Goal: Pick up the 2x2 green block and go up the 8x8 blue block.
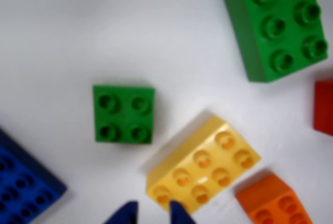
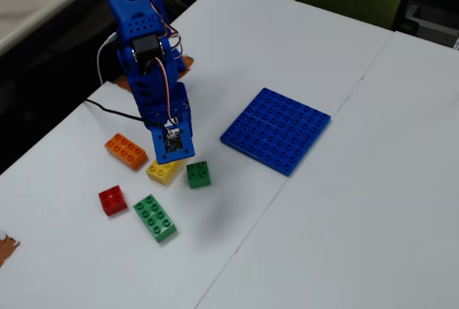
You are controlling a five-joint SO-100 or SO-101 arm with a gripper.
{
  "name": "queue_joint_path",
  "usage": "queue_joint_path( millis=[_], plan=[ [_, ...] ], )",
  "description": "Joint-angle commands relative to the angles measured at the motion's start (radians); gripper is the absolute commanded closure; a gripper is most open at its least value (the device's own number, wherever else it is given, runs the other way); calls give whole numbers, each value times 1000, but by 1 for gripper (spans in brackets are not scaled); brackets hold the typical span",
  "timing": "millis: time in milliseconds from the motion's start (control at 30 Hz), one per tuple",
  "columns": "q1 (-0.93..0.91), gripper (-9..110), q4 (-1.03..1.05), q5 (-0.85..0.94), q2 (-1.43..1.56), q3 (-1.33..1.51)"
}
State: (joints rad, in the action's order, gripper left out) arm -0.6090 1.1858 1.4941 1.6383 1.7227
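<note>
Wrist view shows the gripper [image 1: 152,212] slightly parted, empty, tips above the yellow brick [image 1: 203,166]. 2x2 green block [image 1: 124,114] lies on the table [image 1: 104,37], apart from the 8x8 blue block [image 2: 276,129].

Green block [image 2: 199,173] flat beside blue plate [image 2: 276,129]

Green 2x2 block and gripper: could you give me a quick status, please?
Gripper empty, above the table. 2x2 green block on the table, untouched. Yellow brick close beside it. 8x8 blue block bare.
</note>
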Motion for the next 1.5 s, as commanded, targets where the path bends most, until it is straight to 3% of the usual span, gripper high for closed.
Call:
queue_joint_path(
  millis=[0,267,600,1167,1467],
  plan=[
    [3,85,29,8,83,-21],
    [28,79,-86,-147,55,-23],
    [0,77,-362,-127,-158,-31],
    [-15,77,-368,3,-225,-31],
    [2,87,-373,23,-242,-31]
  ],
)
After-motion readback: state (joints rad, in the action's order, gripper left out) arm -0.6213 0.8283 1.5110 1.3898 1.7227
